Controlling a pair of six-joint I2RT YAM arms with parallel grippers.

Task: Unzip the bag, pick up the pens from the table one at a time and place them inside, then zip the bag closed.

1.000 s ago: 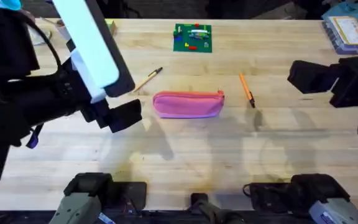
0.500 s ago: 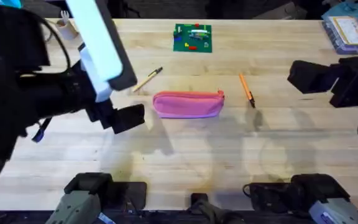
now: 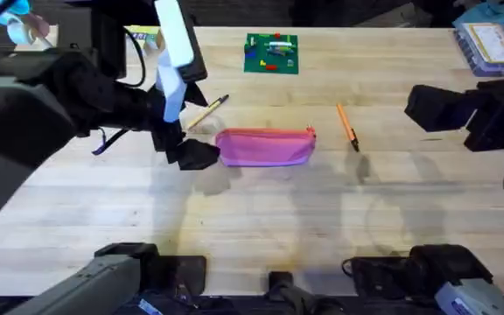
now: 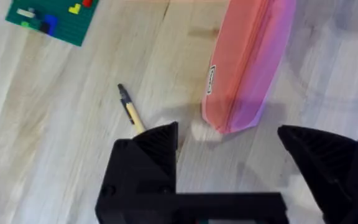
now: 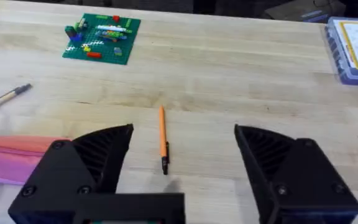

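Note:
The pink bag (image 3: 265, 146) lies zipped shut mid-table, also seen in the left wrist view (image 4: 244, 68). My left gripper (image 3: 195, 154) stands open at the bag's left end, and in its own view (image 4: 229, 140) that end lies just ahead of the gap between the black fingers (image 4: 157, 146). The tan pen (image 3: 208, 111) (image 4: 129, 111) lies just behind the left gripper. Right of the bag rests the orange pen (image 3: 347, 126) (image 5: 163, 138). My right gripper (image 3: 420, 109) (image 5: 184, 149) hovers open off to the right, facing the orange pen.
A small green board (image 3: 271, 53) with coloured pieces sits at the back of the table (image 3: 261, 219). A blue box (image 3: 493, 45) stands at the far right corner. Some items (image 3: 143, 35) lie at the far left behind the left arm.
My left arm has swung right and lowered, bringing its gripper from left of the bag up to the bag's left end. The right arm, bag and pens have not moved.

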